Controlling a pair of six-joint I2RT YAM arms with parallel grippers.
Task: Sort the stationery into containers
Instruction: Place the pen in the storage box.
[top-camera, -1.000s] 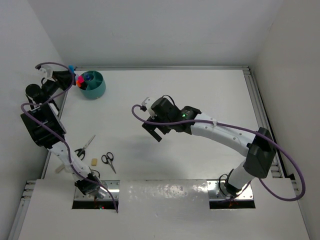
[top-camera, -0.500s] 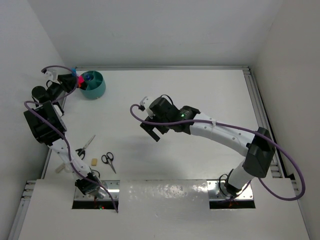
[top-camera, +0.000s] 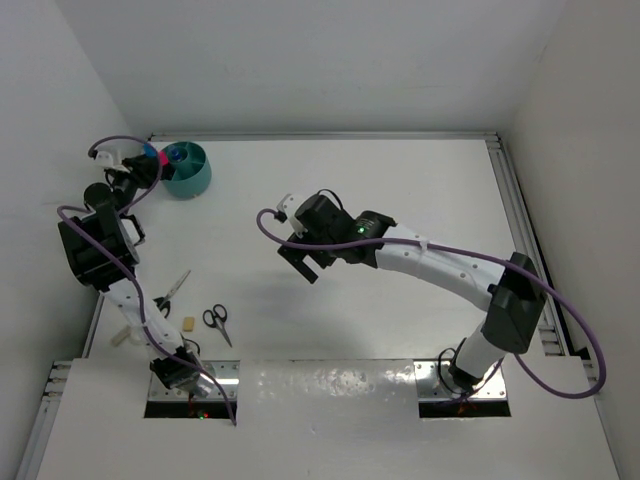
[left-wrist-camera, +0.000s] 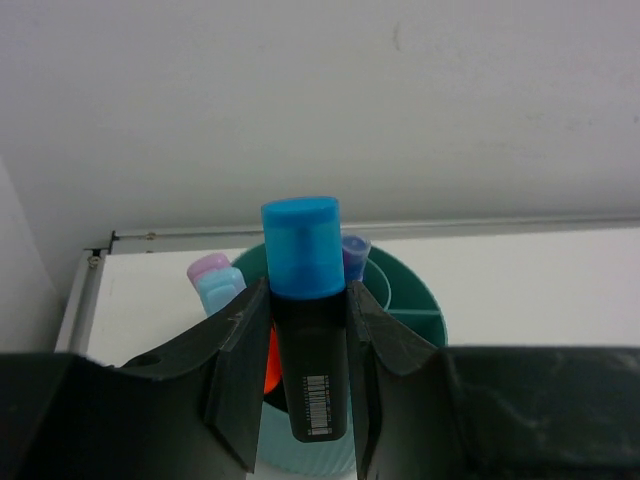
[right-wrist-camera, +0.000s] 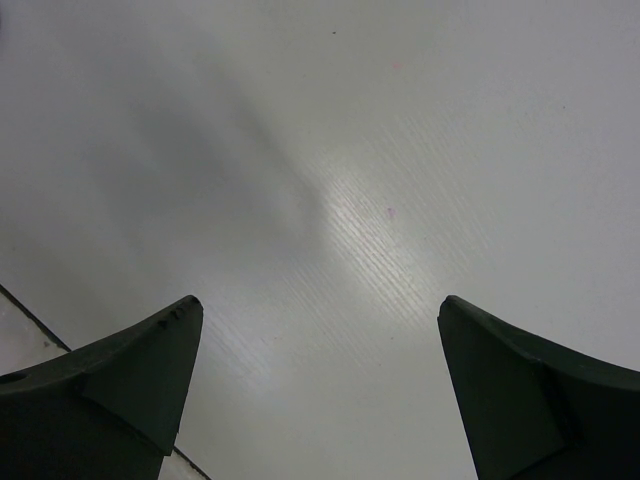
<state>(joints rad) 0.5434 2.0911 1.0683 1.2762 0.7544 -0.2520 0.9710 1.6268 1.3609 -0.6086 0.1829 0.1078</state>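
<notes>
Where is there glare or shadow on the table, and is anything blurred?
Right wrist view: bright glare patch on the table, soft shadow at upper left. Top view: faint shadow under the right gripper. Left wrist view: the blue-capped marker is sharp.

Two scissors (top-camera: 170, 292) (top-camera: 217, 321), one eraser (top-camera: 188, 322), one cup (top-camera: 192, 181)

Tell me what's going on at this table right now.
The left gripper has its fingers shut on a blue-capped black marker, held next to the teal organiser cup in the far-left corner. A pink marker and a light-blue marker already stand in the cup. The right gripper hangs open over the table, holding nothing. Scissors, a second pair and a tan eraser lie unsorted at the near left.
</notes>
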